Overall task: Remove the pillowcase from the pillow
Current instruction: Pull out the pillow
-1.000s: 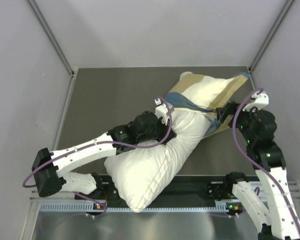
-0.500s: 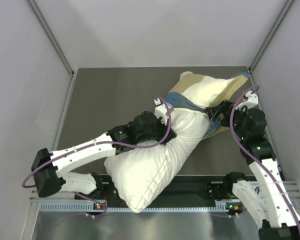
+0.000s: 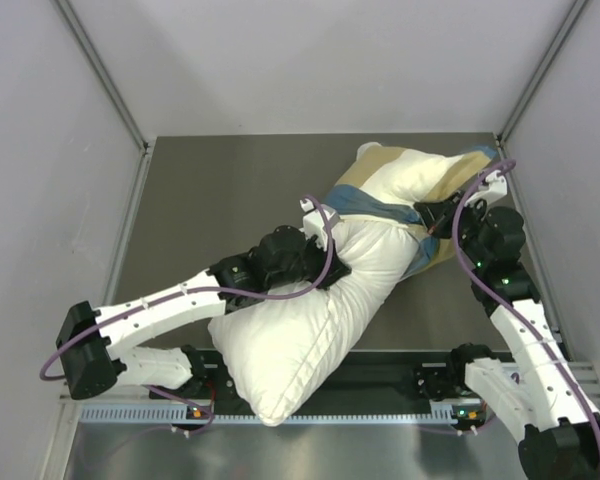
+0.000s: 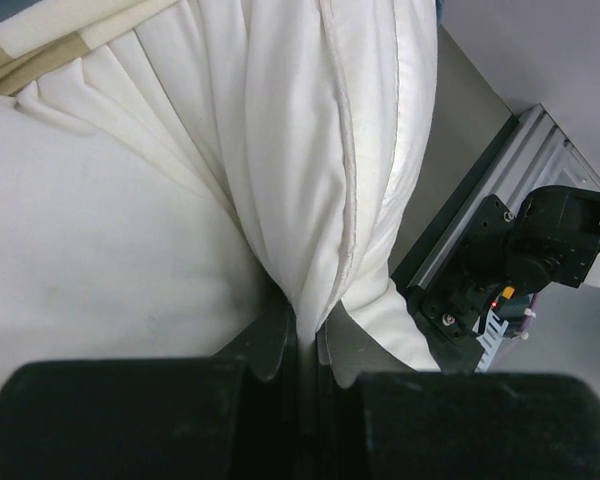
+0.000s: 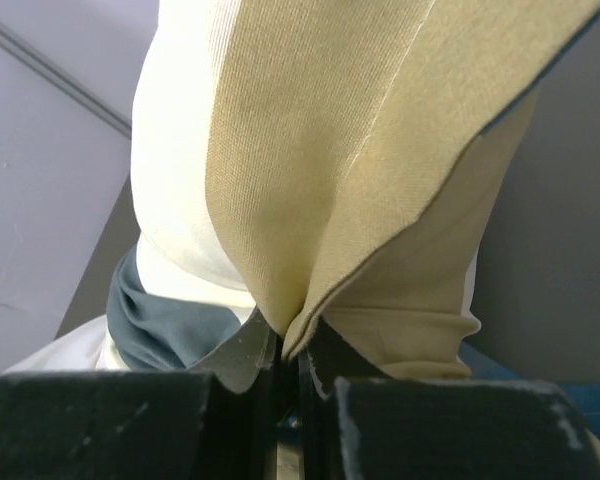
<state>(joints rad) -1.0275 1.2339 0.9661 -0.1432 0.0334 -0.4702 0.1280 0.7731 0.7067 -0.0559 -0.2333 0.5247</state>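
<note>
Two hands are gripping at once. The left hand [image 4: 302, 338] is clamping a pinched fold of the pillow [image 3: 300, 320]. Its fingers are pressed together on the white cloth, and the pillow's seam is running up and away from the fingertips. Past that fold, up and to the hand's left in its wrist view, a strip of the pillowcase [image 3: 420, 180] is showing in tan and cream.

The right hand [image 5: 290, 350] is closed tight on a tan fold of the pillowcase, and the fabric is rising from between its fingers in a peaked crease. Just left of this hand a blue band of the cover is bunching around the pillow, with a cream check above it.

From above, the pillow is lying slantwise on the worktop [image 3: 210, 200] between the two hands. Its bare white end is reaching back toward the arm bases and hanging over the near rail [image 3: 380, 415]. Its other end is sitting inside the pillowcase, beyond the left hand and right beside the right hand. The cover's blue edge is crossing the pillow just beyond the left hand, so more than half of the pillow is showing bare.
</note>
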